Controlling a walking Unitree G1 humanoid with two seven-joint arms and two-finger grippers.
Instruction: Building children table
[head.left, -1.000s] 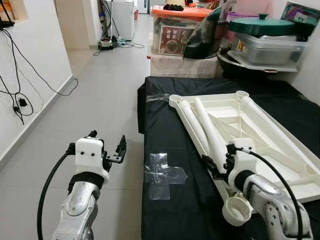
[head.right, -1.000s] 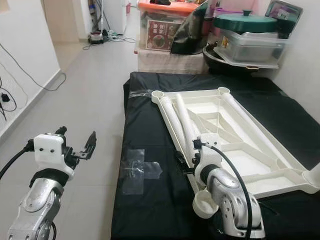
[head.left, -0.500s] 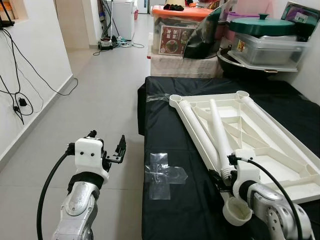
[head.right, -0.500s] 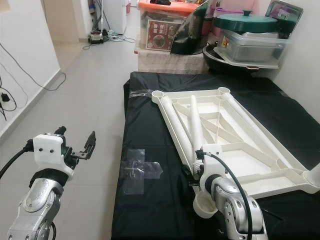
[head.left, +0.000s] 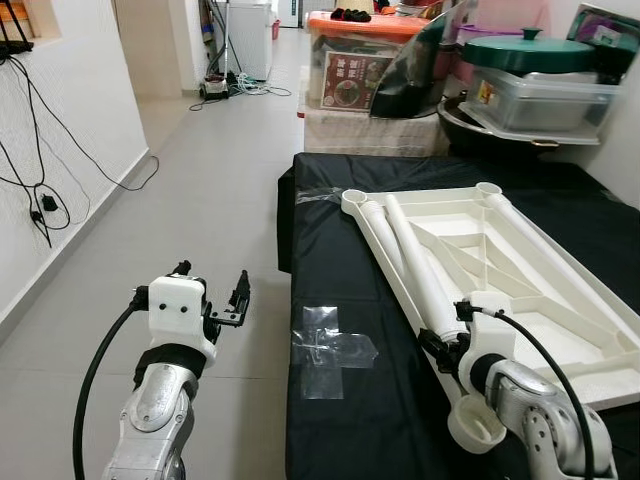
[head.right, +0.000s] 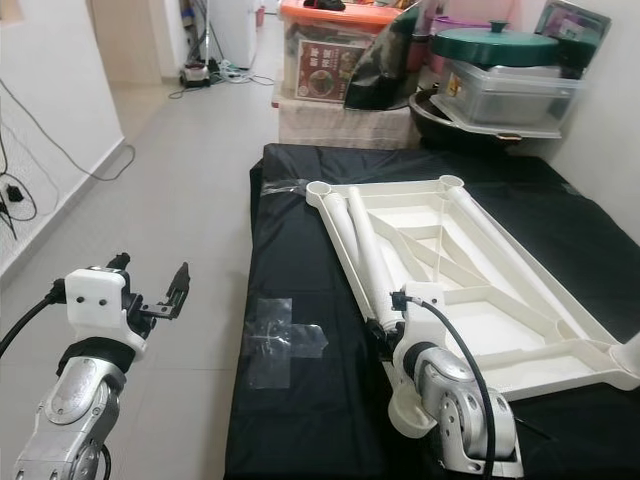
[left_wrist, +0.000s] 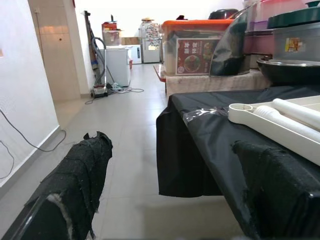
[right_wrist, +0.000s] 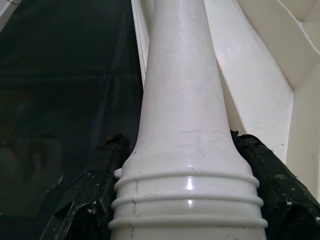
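Lay upside down on the black cloth (head.left: 340, 300) of the low surface — white plastic table top (head.left: 520, 270), ribbed underside up, round leg sockets at its corners; rested along its left rim, a white table leg (head.left: 415, 265), one end near the far corner socket, threaded end toward the robot. Clamped on that threaded end by the right gripper (head.left: 443, 350), black fingers (right_wrist: 95, 195) pressed against both sides of the tube, just past the ridged rings. Sat just beside the right wrist, at the near corner of the top, an open socket (head.left: 476, 425). Stuck to the cloth left of the leg, a patch of clear tape (head.left: 325, 350).

Held off the cloth's left edge, above the tiled floor (head.left: 200, 200), the left gripper (head.left: 238, 300) — fingers (left_wrist: 80, 180) spread wide apart, nothing between them. Stacked beyond the cloth, an orange-lidded storage box (head.left: 365, 55) and a green-lidded container (head.left: 545, 75); trailed down the left wall, black cables (head.left: 40, 190).
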